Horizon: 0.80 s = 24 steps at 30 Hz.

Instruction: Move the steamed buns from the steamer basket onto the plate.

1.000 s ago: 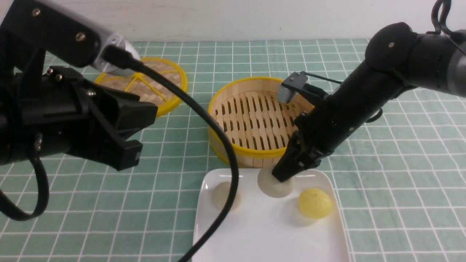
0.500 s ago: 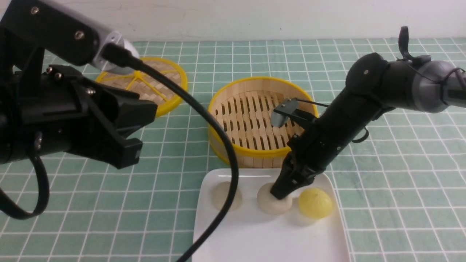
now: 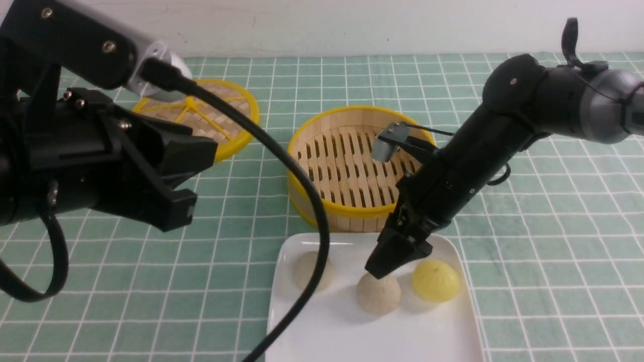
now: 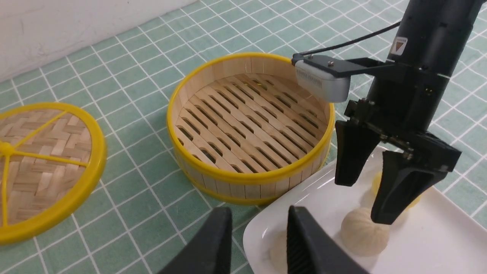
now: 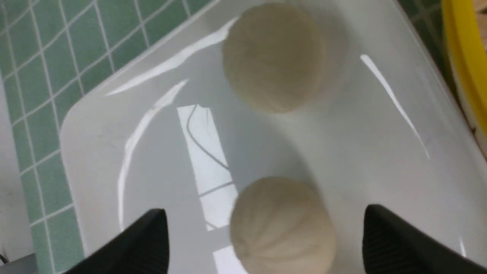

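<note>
1. The left gripper (image 3: 193,183) hangs in the air with its jaws partly apart, gripping nothing.
2. The steamer basket (image 3: 342,218) stands just behind the plate (image 3: 352,332).
3. In a row on the plate sit a smooth beige bun (image 3: 302,269), half behind a cable (image 3: 322,236), then a pleated beige bun (image 3: 378,294), then a pale yellow bun (image 3: 435,280).
4. The right gripper (image 3: 385,266) hovers over the pleated beige bun, its jaws spread wide with a gap on either side.

Right gripper (image 4: 362,202) spread wide, left gripper (image 4: 259,213) seemingly ajar
</note>
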### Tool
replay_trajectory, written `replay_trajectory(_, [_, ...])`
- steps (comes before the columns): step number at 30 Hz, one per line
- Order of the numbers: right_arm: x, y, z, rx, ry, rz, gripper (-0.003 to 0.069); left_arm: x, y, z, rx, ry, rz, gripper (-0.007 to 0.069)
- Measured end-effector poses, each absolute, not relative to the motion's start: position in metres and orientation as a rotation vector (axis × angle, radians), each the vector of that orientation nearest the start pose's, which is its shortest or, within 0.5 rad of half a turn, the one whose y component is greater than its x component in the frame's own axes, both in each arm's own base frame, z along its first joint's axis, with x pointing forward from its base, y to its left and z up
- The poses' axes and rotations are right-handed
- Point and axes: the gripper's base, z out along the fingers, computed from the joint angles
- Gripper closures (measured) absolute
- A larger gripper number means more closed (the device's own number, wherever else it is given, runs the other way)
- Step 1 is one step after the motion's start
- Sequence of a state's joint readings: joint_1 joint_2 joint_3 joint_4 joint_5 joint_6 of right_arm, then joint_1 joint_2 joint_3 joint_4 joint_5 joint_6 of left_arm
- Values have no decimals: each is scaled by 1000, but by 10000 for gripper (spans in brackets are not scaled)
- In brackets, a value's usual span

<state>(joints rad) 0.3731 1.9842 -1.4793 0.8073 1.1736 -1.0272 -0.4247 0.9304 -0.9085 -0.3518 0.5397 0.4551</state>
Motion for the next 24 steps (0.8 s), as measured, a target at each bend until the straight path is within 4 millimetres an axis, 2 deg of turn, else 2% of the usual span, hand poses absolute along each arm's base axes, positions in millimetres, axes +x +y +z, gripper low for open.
replay_trajectory(1, [345, 201, 226, -1394, 2339, 1018, -10, 168, -94, 372, 682, 1909, -353, 385])
replay_trajectory(3, [343, 201, 260, -1401, 2239, 994, 4, 168, -94, 372, 680, 1905, -353, 385])
replay_trajectory(4, [343, 201, 264, -1402, 2227, 990, 8, 168, -94, 373, 679, 1904, -352, 385])
replay_trajectory(5, [338, 199, 301, -1409, 2122, 935, 34, 168, -94, 373, 679, 1904, -352, 385])
replay_trajectory(6, [334, 198, 318, -1412, 2073, 903, 49, 168, -94, 373, 679, 1904, -352, 385])
replay_trajectory(7, [332, 197, 326, -1412, 2053, 890, 56, 168, -94, 373, 679, 1904, -352, 385])
replay_trajectory(8, [324, 192, 359, -1413, 1961, 807, 78, 168, -94, 373, 678, 1903, -352, 385])
replay_trajectory(9, [322, 190, 368, -1413, 1941, 774, 84, 168, -94, 373, 678, 1903, -352, 385])
replay_trajectory(10, [309, 180, 405, -1378, 1856, 642, 102, 169, -94, 373, 677, 1900, -351, 385])
replay_trajectory(11, [308, 178, 410, -1376, 1846, 612, 103, 169, -94, 373, 677, 1901, -352, 385])
replay_trajectory(12, [301, 172, 425, -1351, 1816, 542, 107, 169, -94, 373, 675, 1897, -351, 385])
replay_trajectory(14, [276, 149, 469, -1240, 1741, 316, 112, 169, -94, 374, 669, 1889, -349, 385])
replay_trajectory(15, [267, 140, 481, -1195, 1730, 239, 112, 169, -93, 374, 668, 1888, -349, 385])
replay_trajectory(16, [265, 137, 483, -1189, 1732, 209, 112, 169, -93, 374, 667, 1886, -349, 385])
replay_trajectory(17, [250, 122, 499, -1109, 1727, 104, 113, 170, -93, 375, 662, 1878, -347, 385])
replay_trajectory(19, [234, 106, 514, -1000, 1741, 22, 113, 171, -93, 376, 653, 1865, -344, 385])
replay_trajectory(21, [223, 96, 522, -941, 1743, -28, 113, 171, -93, 377, 648, 1857, -342, 385])
replay_trajectory(22, [207, 83, 532, -836, 1758, -61, 113, 172, -93, 378, 639, 1844, -339, 385])
replay_trajectory(24, [193, 71, 539, -752, 1771, -105, 113, 172, -93, 379, 630, 1831, -337, 385])
